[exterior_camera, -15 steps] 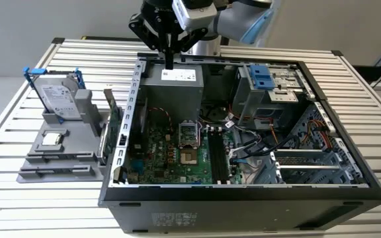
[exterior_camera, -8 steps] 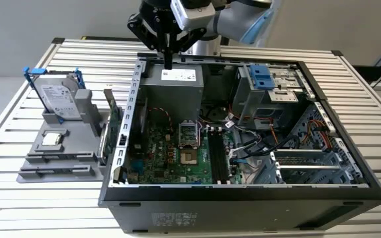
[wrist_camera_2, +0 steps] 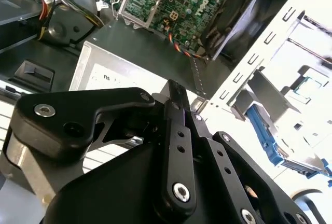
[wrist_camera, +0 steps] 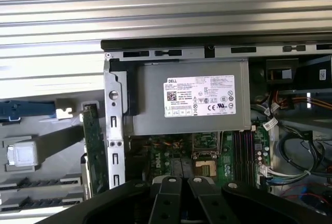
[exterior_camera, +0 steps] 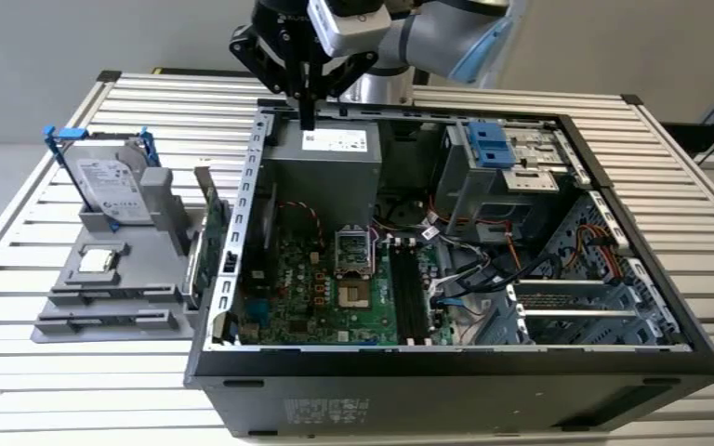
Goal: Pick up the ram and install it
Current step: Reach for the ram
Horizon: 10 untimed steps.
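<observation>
You had the gripper (exterior_camera: 310, 123) hanging over the far rim of the open computer case (exterior_camera: 456, 376). Its tips sat just above the labelled top of the gray power supply (wrist_camera: 187, 97), at the corner toward the exterior view's left. Jaws closed: in the second wrist view the two fingers (wrist_camera_2: 176, 130) lay together and ran out to one narrow tip. The arm (exterior_camera: 444, 37) reached in from behind the case, wrist turned so the tool stood upright, fingers pointing straight down. The ram: I cannot tell you where it lay, nor which way its long axis ran. Long black memory slots (exterior_camera: 403, 293) ran front to back on the motherboard (exterior_camera: 320, 307), lower than the fingertips and well apart from them; whether a stick sat in one I cannot tell. Outside the case, on the exterior view's left, a gray holder (exterior_camera: 109, 302) on the slatted table (exterior_camera: 34, 390) carried a hard drive (exterior_camera: 109, 186) upright in a blue frame. It also carried a green card (wrist_camera: 94, 146) on edge just beside the case wall, its long side parallel to that wall.
</observation>
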Each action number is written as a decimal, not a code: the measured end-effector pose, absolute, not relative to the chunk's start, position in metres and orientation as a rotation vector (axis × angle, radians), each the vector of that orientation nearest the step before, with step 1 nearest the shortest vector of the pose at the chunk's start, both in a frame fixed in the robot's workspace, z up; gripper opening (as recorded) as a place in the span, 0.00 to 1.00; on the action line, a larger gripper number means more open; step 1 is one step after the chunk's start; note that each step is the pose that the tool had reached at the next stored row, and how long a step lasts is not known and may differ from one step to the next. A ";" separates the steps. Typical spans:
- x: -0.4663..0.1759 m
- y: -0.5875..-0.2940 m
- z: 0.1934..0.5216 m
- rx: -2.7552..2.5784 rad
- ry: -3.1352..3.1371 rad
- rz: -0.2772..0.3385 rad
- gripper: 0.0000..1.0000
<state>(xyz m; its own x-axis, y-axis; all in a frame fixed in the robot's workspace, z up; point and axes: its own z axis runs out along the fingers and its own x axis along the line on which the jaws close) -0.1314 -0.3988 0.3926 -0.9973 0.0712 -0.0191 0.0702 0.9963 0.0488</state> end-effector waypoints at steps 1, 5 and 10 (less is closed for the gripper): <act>-0.132 -0.399 0.393 0.110 3.118 0.075 0.00; -0.134 -0.399 0.393 0.110 3.118 0.075 0.00; -0.135 -0.399 0.393 0.110 3.118 0.075 0.00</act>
<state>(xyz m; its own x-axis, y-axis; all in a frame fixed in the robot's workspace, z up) -0.1352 -0.3988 0.3926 -0.9973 0.0711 -0.0190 0.0701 0.9963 0.0487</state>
